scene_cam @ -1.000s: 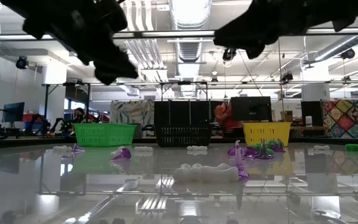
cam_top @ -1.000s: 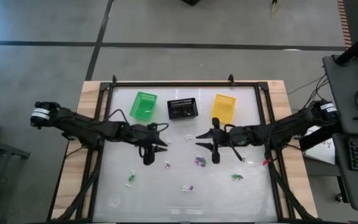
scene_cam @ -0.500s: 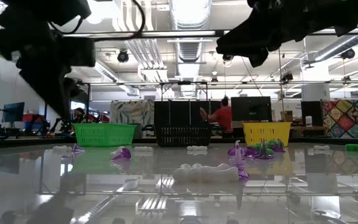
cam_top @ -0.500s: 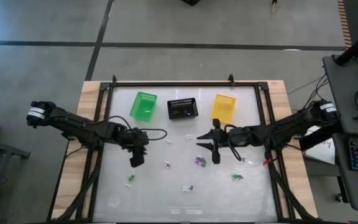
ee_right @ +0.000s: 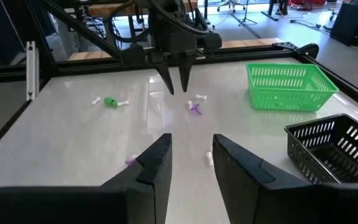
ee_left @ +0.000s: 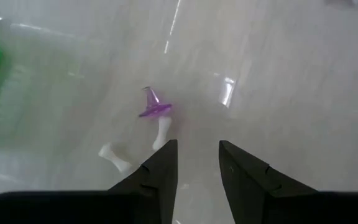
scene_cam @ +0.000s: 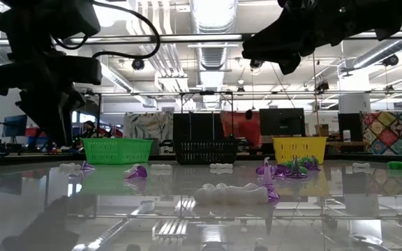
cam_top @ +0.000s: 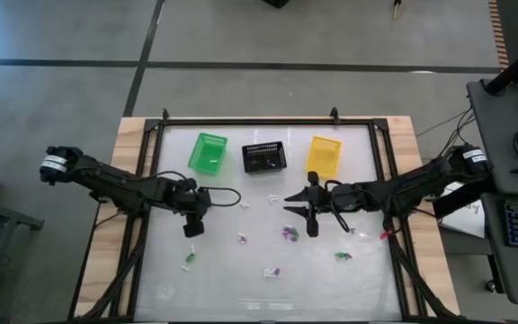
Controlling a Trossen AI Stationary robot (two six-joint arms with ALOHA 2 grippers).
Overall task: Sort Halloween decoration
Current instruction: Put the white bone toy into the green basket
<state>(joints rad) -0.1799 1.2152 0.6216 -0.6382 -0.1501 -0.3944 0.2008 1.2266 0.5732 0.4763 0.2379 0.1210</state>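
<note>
A: Reporting nearest items first. Lying closest in the low view: a white bone trinket (scene_cam: 230,193) with a purple piece against it, flat on the desk (scene_cam: 340,209).

B: Confirming. Left gripper (cam_top: 192,229) hovering over the left half of the desk, pointing down, fingers (ee_left: 164,168) parted by a narrow gap, gripping nothing. Lying just ahead of them on the surface: a purple witch-hat trinket (ee_left: 153,107) touching a white bone (ee_left: 160,133), with a second white bone (ee_left: 114,156) beside.

A: Right gripper (cam_top: 309,215) hanging above the desk centre, fingers (ee_right: 156,167) narrowly apart, also carrying nothing. Sitting close by it: a purple cluster (cam_top: 289,233).

B: Remaining trinkets lying scattered and well apart: a green-and-white piece (cam_top: 188,261), a white-and-purple piece (cam_top: 272,271), a green piece (cam_top: 343,256), a small purple-white one (cam_top: 241,238).

A: Standing farthest, in a row along the back edge: green basket (cam_top: 208,152), black basket (cam_top: 264,157), yellow basket (cam_top: 323,155). Contents of the black basket: cannot tell.
</note>
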